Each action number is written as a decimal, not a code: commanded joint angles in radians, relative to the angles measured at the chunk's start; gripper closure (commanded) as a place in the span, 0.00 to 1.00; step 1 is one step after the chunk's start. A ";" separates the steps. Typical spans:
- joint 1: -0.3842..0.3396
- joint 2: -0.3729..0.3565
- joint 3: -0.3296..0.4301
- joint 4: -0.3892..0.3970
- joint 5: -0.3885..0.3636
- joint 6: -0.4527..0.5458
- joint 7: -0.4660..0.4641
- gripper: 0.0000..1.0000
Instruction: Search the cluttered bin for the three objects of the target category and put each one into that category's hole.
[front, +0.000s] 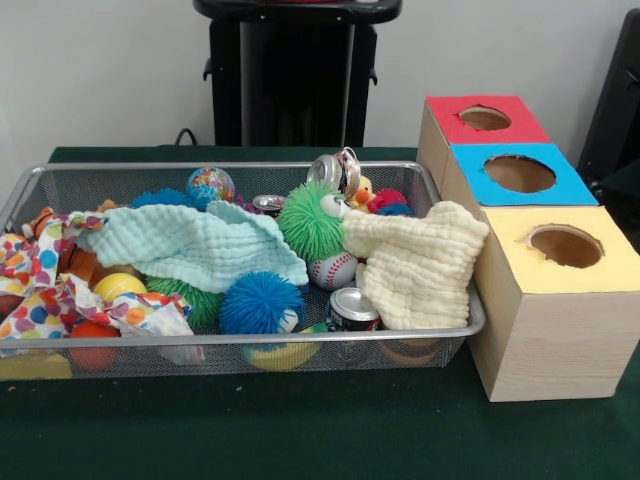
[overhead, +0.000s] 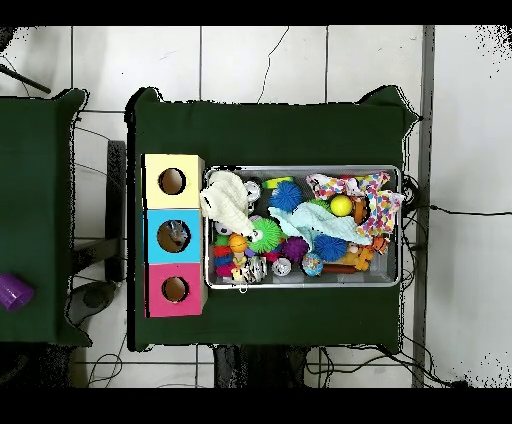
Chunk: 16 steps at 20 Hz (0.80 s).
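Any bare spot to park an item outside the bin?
Bare green tablecloth runs in front of the mesh bin and the yellow box; overhead also shows a wide bare strip beyond the bin. The bin itself is packed: cloths, balls, cans edge to edge. No hand in either view.

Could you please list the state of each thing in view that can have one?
Wire bin: full, cluttered.
Mint cloth: draped over toys.
Cream cloth: hanging over the bin's rim.
Red hole: open.
Blue hole: open.
Yellow hole: open.
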 joint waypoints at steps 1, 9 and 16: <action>0.012 0.015 -0.056 0.086 0.030 -0.007 -0.018 1.00; 0.017 0.011 -0.069 0.093 0.050 -0.010 -0.005 1.00; 0.038 0.027 -0.079 0.028 0.046 0.040 -0.028 1.00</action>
